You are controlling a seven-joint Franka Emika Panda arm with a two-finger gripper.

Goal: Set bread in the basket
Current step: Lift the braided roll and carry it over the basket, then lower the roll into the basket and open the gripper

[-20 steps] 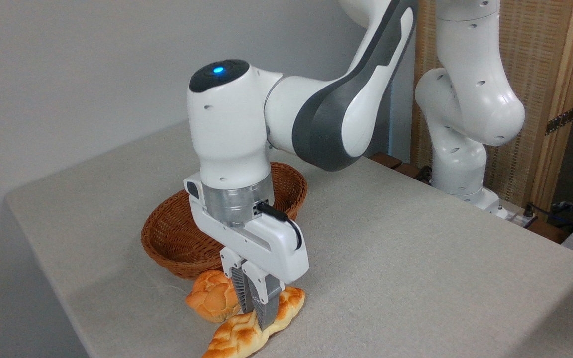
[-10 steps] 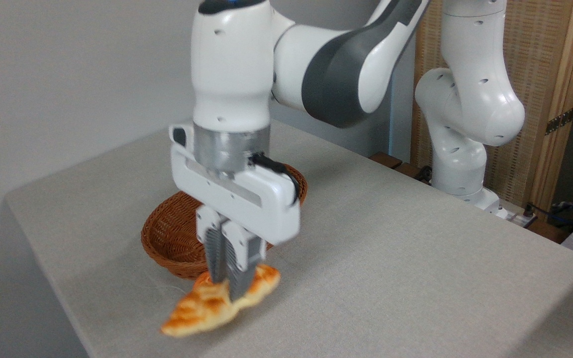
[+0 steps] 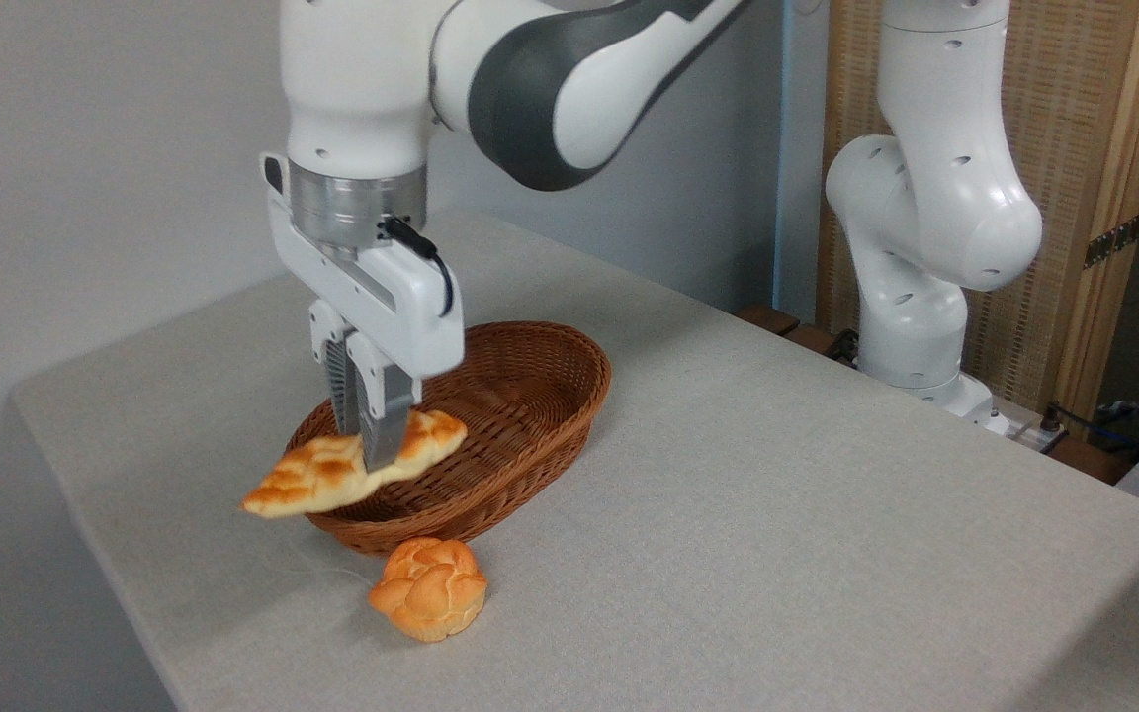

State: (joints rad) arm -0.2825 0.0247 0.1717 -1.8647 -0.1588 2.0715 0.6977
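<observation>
The claw [image 3: 369,435] was clenched on the bread [image 3: 347,465], its fingertips hiding the loaf's middle. The bread hung in the air, tilted, over the basket [image 3: 520,396] at its near-left rim, one tapered end jutting out past the rim. A second before, it had lain on the tabletop [image 3: 777,514] in front of the basket, touching the round bun [image 3: 428,587].

Bread [image 3: 332,473] hides basket [image 3: 530,396] near rim.
</observation>
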